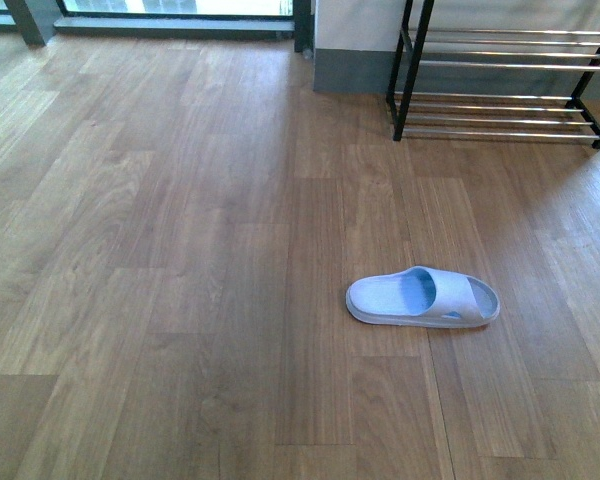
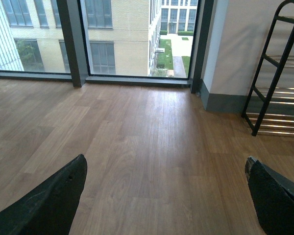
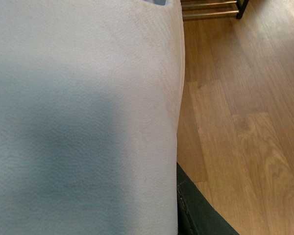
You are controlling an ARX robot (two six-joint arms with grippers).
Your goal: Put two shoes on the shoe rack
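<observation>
Low shoe rack with black metal side frames and thin chrome bars (image 1: 500, 62): stands at the far right against the pale wall with a grey skirting band (image 1: 352, 70); only its lower tiers fall within the front view. One pale blue open-toe rubber slide (image 1: 423, 297) lies sole-down on the floor, nearer than the rack and well apart from it, heel to the left, strap to the right; not on the rack. Neither arm appears in the front view. Left claw (image 2: 165, 164): its two dark fingers (image 2: 49, 205) are spread wide, with bare floor between them and nothing gripped; it is raised off the floor and faces the dark-framed window wall (image 2: 71, 44), the rack at one side. The right claw shows only one dark finger (image 3: 198, 215), pressed along the edge of a broad pale, finely textured surface (image 3: 83, 117) that fills most of the right wrist view. Identity of that surface not confirmed, and whether the claw is clamped on it cannot be told. Brown wood-plank floor (image 1: 180, 260) throughout; a cream brick building (image 2: 122, 34) is visible through the glass.
</observation>
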